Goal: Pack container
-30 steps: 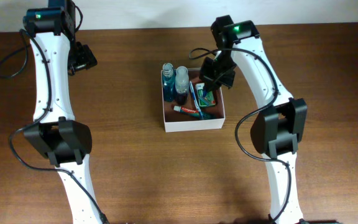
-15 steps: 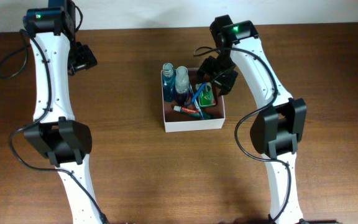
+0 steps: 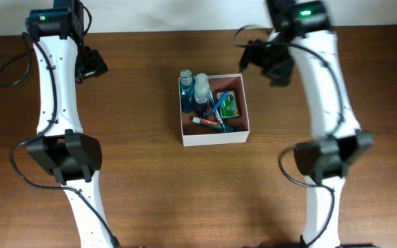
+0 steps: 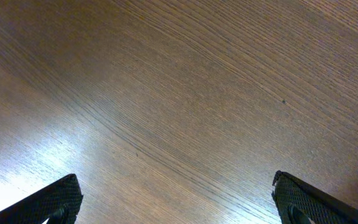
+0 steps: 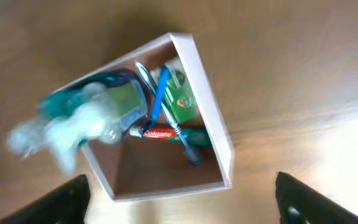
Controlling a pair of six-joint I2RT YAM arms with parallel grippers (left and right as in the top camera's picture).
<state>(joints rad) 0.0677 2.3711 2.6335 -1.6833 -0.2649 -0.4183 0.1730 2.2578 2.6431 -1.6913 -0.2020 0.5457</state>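
The container (image 3: 216,137) is a square white box with a reddish-brown inside, at the table's middle. It holds two blue bottles (image 3: 194,91), a green packet (image 3: 229,105), a toothpaste tube (image 3: 207,122) and a blue toothbrush (image 3: 217,110). My right gripper (image 3: 264,62) hangs open behind and to the right of the box, holding nothing. The right wrist view looks down on the container (image 5: 205,99), the green packet (image 5: 182,99) and the toothpaste (image 5: 160,132), all above my open right gripper (image 5: 182,208). My left gripper (image 3: 93,64) is open at the far left over bare wood, and the left gripper (image 4: 176,205) is empty.
The dark wooden table (image 3: 143,186) spreads around the box on all sides. Both white arms reach in from the front edge, one on each side of the box. A pale wall runs along the table's back edge (image 3: 185,31).
My right gripper opened over the box's right side, left a blue stick-like item inside, then rose and moved back and to the right. The left arm stayed still.
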